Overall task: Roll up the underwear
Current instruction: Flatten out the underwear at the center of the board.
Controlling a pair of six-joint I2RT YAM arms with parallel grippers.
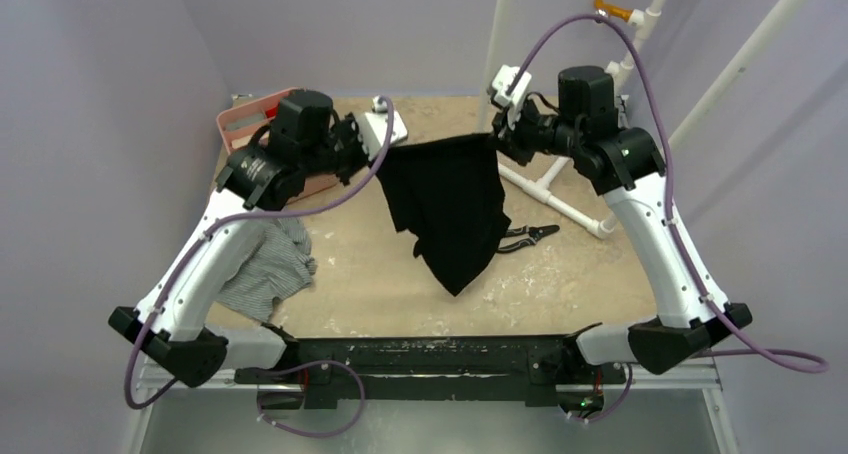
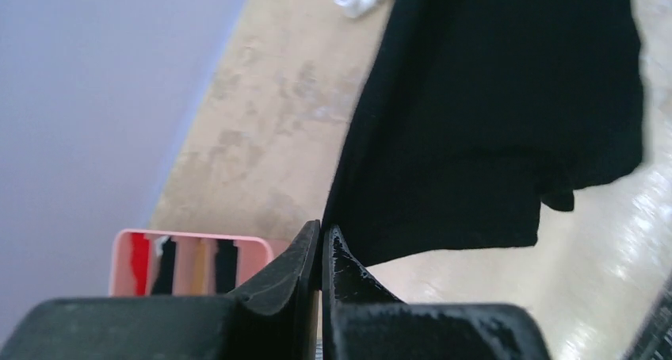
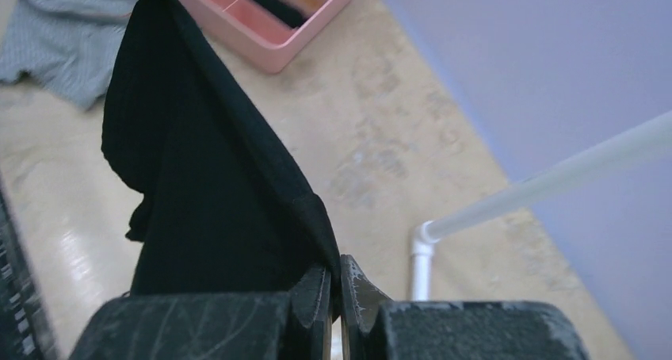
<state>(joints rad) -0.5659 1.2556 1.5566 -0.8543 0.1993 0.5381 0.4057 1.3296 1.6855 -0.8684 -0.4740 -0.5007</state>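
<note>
The black underwear [image 1: 447,209] hangs stretched in the air between both grippers, its lower part drooping toward the table. My left gripper [image 1: 383,154] is shut on its left waistband corner; in the left wrist view the cloth [image 2: 491,114] runs out from the closed gripper [image 2: 323,235]. My right gripper [image 1: 494,134] is shut on the right corner; in the right wrist view the cloth [image 3: 206,193] leaves the closed gripper [image 3: 336,266]. The grey striped underwear [image 1: 268,267] lies crumpled on the table at the left, partly under the left arm, also in the right wrist view [image 3: 67,35].
A pink tray [image 1: 245,124] with several items stands at the back left, seen too in the left wrist view [image 2: 190,261] and the right wrist view [image 3: 269,27]. Black-handled pliers [image 1: 528,237] lie right of the hanging cloth. A white pipe frame [image 1: 555,189] stands at the back right.
</note>
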